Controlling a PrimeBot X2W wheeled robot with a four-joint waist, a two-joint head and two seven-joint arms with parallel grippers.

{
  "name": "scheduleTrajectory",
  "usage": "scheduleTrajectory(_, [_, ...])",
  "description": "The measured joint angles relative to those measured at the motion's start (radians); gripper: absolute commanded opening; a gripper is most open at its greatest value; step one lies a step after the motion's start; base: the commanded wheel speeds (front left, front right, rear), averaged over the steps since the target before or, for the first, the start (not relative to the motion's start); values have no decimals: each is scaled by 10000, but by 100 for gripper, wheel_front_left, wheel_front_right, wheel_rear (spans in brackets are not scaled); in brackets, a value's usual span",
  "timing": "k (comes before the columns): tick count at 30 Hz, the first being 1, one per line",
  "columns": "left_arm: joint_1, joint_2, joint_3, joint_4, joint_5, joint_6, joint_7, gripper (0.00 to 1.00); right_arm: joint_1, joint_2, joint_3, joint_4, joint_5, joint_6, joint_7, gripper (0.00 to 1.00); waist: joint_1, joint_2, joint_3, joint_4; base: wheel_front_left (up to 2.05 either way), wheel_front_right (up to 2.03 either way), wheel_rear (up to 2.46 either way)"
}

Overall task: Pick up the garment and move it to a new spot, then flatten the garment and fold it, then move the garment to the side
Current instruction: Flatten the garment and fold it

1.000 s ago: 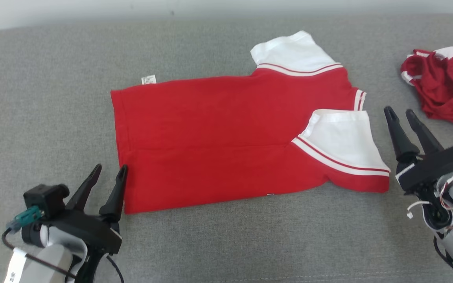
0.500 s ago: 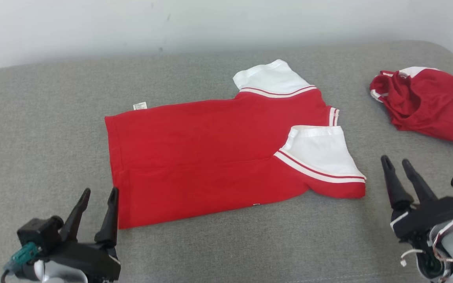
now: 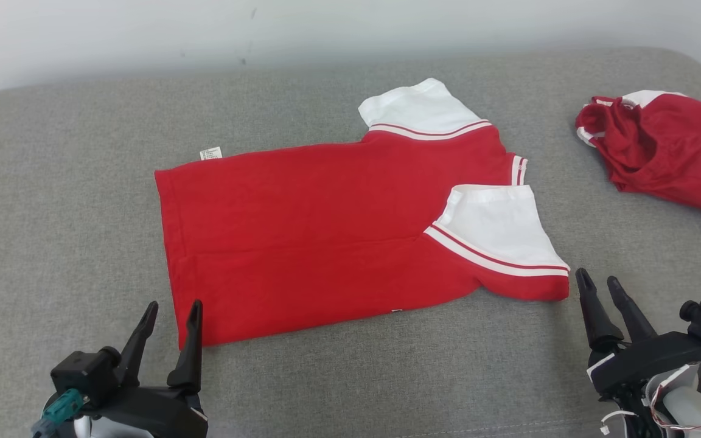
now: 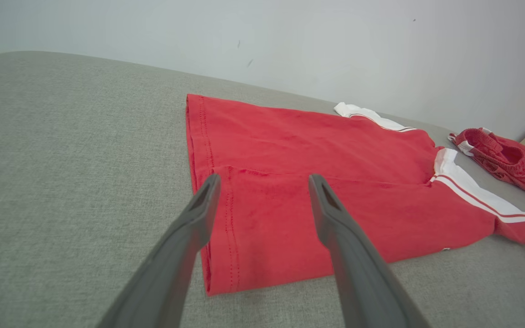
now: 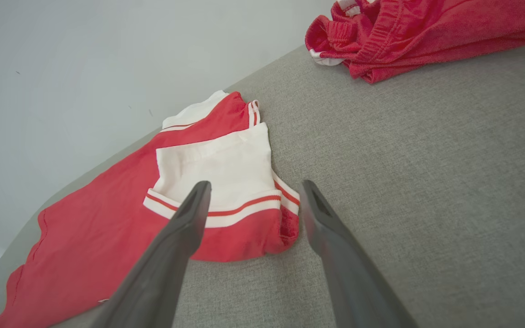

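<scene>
A red garment (image 3: 326, 219) with white striped sleeves lies folded and flat on the grey cushion, hem to the left, sleeves to the right. It also shows in the left wrist view (image 4: 317, 182) and the right wrist view (image 5: 185, 191). My left gripper (image 3: 174, 307) stands open at the lower left, just below the garment's near hem corner, holding nothing. My right gripper (image 3: 597, 281) is open at the lower right, just right of the near sleeve's red edge, with nothing between its fingers.
A second, crumpled red garment (image 3: 661, 149) lies at the far right of the grey cushion (image 3: 58, 213); it shows at the top of the right wrist view (image 5: 417, 32). A pale wall runs behind the cushion's back edge.
The head camera has tilted, shifting the whole picture. The right gripper has moved toward the near edge and closer to the near sleeve, the left one a little to the right, both still open. The garment lies as before.
</scene>
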Motion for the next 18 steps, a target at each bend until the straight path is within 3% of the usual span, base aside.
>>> scheduleTrajectory(18, [-248,-288,-174,376,236,-623,0,100,-631,727,-19,1718,481,263,33,100,0,2,497,335,0,0,0])
